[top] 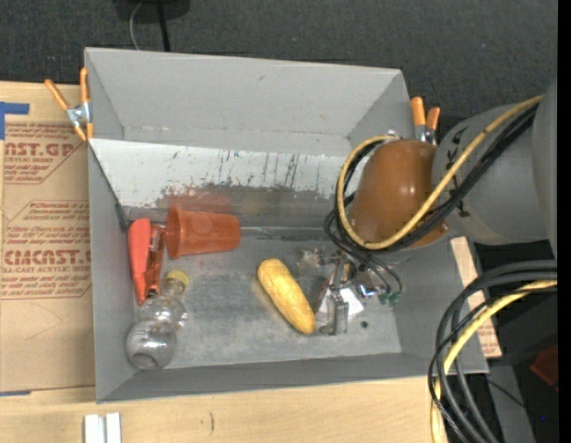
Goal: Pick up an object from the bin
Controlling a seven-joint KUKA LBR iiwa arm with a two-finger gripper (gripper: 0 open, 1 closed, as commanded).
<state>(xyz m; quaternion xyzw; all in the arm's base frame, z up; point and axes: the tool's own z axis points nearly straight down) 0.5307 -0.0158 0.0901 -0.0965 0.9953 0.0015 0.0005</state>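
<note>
My gripper reaches down to the bin floor at the right of centre, its metal fingers just right of a yellow corn cob. The cob lies slanted from upper left to lower right, and its lower end sits right beside the fingers. Nothing shows between the fingers, and how far apart they stand is hidden.
At the left side lie an orange cup on its side, a red-orange flat tool along the left wall, and a clear plastic bottle with a yellow cap. The arm's brown dome and cables hang over the bin's right part.
</note>
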